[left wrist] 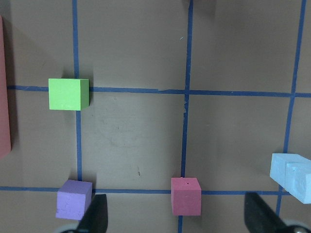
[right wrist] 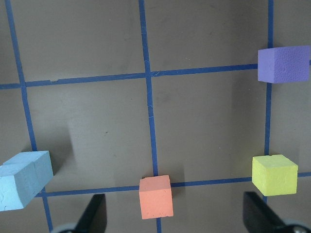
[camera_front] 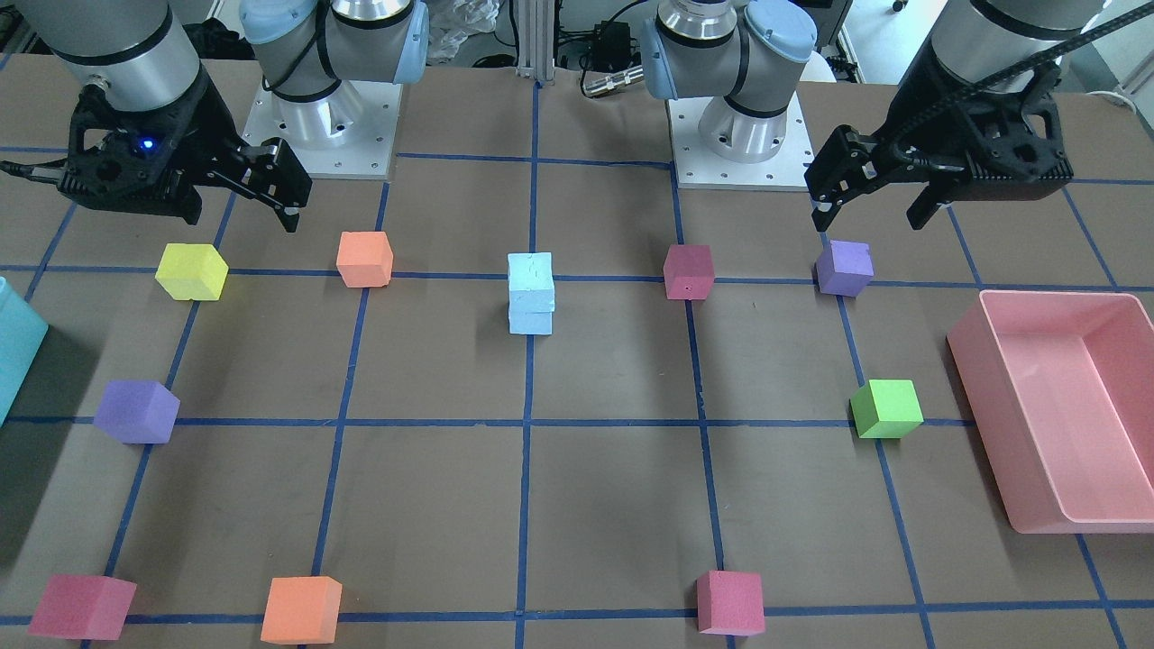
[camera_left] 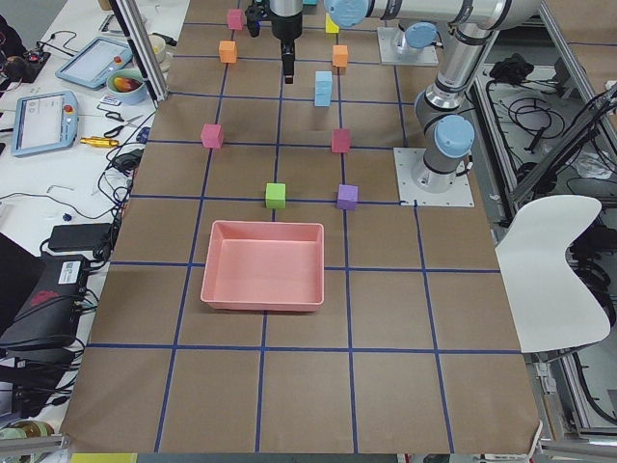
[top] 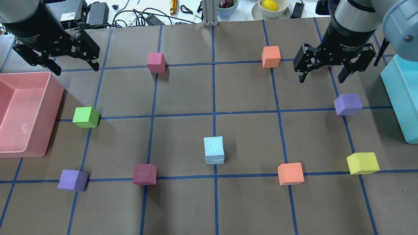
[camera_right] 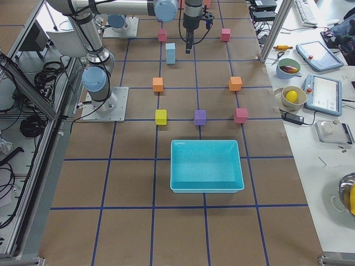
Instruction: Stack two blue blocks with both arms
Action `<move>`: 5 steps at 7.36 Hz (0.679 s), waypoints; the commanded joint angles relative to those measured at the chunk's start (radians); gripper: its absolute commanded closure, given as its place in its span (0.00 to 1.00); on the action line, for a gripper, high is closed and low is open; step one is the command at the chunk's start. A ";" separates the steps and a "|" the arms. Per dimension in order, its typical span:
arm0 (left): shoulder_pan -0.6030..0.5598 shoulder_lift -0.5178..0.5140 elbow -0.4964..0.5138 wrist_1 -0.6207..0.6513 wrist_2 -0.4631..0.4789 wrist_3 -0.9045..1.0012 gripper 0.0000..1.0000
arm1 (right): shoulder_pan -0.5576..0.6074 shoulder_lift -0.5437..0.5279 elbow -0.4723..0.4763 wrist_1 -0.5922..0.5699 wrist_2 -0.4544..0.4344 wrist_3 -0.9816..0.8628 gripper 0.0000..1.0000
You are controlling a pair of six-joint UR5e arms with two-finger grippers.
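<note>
The two blue blocks (top: pixel 214 150) stand stacked one on the other near the table's middle, the upper one (camera_front: pixel 530 272) sitting slightly askew on the lower one (camera_front: pixel 531 322). The stack also shows at the right edge of the left wrist view (left wrist: pixel 294 177) and at the left edge of the right wrist view (right wrist: pixel 24 179). My left gripper (top: pixel 76 67) is open and empty, raised over the far left near the pink bin. My right gripper (top: pixel 321 78) is open and empty, raised over the far right. Both are well away from the stack.
A pink bin (top: pixel 55 98) sits at the left edge and a teal bin (top: pixel 401 98) at the right edge. Single cubes lie around the stack: green (top: pixel 86 117), purple (top: pixel 72 180), dark red (top: pixel 144 174), orange (top: pixel 290 174), yellow (top: pixel 362 163), purple (top: pixel 348 104), orange (top: pixel 271 56), pink (top: pixel 156 62).
</note>
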 commanded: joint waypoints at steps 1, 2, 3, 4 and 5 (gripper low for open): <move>-0.004 -0.005 0.001 0.028 -0.001 -0.029 0.00 | -0.001 -0.004 0.002 0.005 0.003 -0.002 0.00; -0.011 -0.005 0.002 0.028 0.001 -0.043 0.00 | 0.000 -0.004 0.003 0.005 0.003 0.003 0.00; -0.014 -0.005 -0.001 0.027 0.010 -0.044 0.00 | 0.002 -0.004 0.005 0.005 0.003 0.000 0.00; -0.017 -0.005 -0.001 0.027 0.010 -0.044 0.00 | 0.000 -0.004 0.005 0.005 0.003 0.000 0.00; -0.017 -0.005 -0.001 0.027 0.010 -0.043 0.00 | -0.001 -0.004 0.005 0.005 -0.001 -0.002 0.00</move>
